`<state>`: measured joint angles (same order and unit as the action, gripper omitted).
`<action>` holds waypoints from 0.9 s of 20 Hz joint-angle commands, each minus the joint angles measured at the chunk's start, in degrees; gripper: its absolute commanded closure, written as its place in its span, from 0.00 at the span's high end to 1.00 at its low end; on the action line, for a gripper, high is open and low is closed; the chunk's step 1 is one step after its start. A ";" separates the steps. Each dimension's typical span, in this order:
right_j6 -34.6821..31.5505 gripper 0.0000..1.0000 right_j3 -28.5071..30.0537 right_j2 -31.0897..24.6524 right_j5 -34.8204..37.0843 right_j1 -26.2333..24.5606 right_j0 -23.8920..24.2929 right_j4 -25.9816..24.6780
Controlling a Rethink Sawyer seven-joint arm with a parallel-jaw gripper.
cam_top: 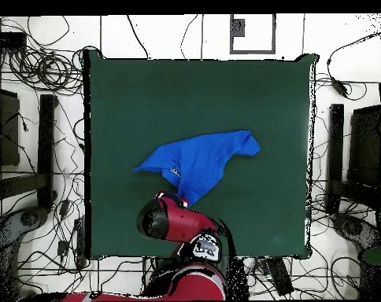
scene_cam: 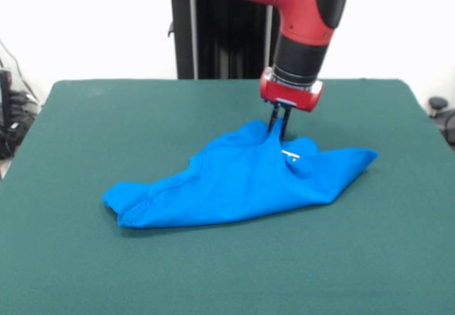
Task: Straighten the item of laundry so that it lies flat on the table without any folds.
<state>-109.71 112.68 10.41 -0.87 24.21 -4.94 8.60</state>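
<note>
So from where I'm sitting at the remote station, the gripper (scene_cam: 279,131) is pinched down narrow onto a peak of the blue T-shirt (scene_cam: 234,180), with its two dark fingers close together and a tuft of fabric drawn up between them, so it's holding the shirt. The red and black arm (scene_cam: 306,23) drops in from the top of the front view, and the red wrist collar sits right above the fingers. The shirt is bunched in a rumpled heap around the middle of the green table (scene_cam: 85,258), a bit toward the robot's side. In the front view it spreads from a rounded, folded lump at the lower left up to the pinched peak, then out to a pointed corner on the right. There are plenty of creases and overlapping folds, so it's nowhere near flat yet. I can see a small white mark on the fabric just below the gripper, too small for me to read. In the overhead view the shirt (cam_top: 201,161) looks like a lopsided triangle, with one tip pointing left, another out to the right, and a narrow end running down under the arm's wrist (cam_top: 166,220), which hides the gripper from that camera. Cables (cam_top: 36,67) are strewn on the floor around the table edges.
</note>
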 commanded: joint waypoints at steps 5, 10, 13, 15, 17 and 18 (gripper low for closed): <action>-13.31 0.00 -1.21 -6.05 -1.38 0.13 0.22 3.96; -13.21 0.00 -1.08 -6.58 0.49 1.26 1.29 4.34; -12.39 0.00 -2.16 -6.29 3.71 2.06 1.53 4.98; -11.88 0.00 -2.74 -6.14 6.04 2.57 1.59 5.40; -11.57 0.00 -3.04 -6.29 7.42 2.81 1.84 5.69; -11.53 0.00 -3.08 -6.33 7.73 2.88 1.91 5.83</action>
<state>-109.71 112.69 10.05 0.01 25.82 -3.97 9.74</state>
